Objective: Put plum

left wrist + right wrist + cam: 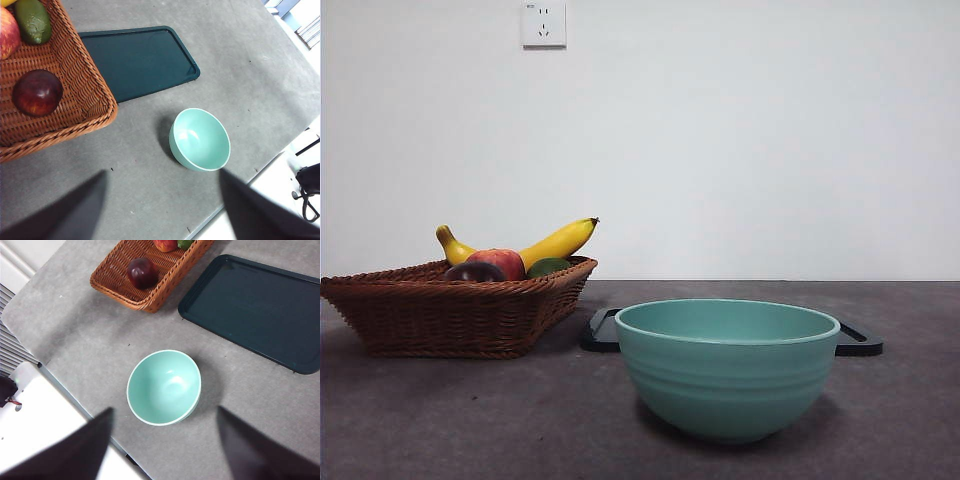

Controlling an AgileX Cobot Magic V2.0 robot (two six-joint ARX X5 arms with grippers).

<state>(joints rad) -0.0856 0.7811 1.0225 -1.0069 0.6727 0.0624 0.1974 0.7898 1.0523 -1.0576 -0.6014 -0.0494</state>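
The left gripper (162,210) hangs high above the table (150,165), its two black jaws spread wide with nothing between them. Off to one side of it, well apart from the jaws, sits the wicker basket (75,75), and in it the plum (37,92) lies on the woven floor near the corner closest to this gripper, apart from the other fruit. Farther back in the basket are a red-and-yellow peach-like fruit (7,32) and a dark green avocado-like fruit (33,21), the two just beside each other. A dark green tray (140,60) lies flat beyond the basket corner, and the teal bowl (200,140) stands upright nearly straight ahead of the jaws, nearer to them than the basket. The right gripper (162,450) also hangs high and wide open, holding nothing; the bowl rests just ahead of its jaws, the basket with the plum farther off past the bowl, the tray to the other side. In the front view neither arm shows; the basket stands on the left with a banana (560,240) arching over the fruit and the plum's dark top just above the rim, while the bowl sits near and large at the right, in front of the tray.
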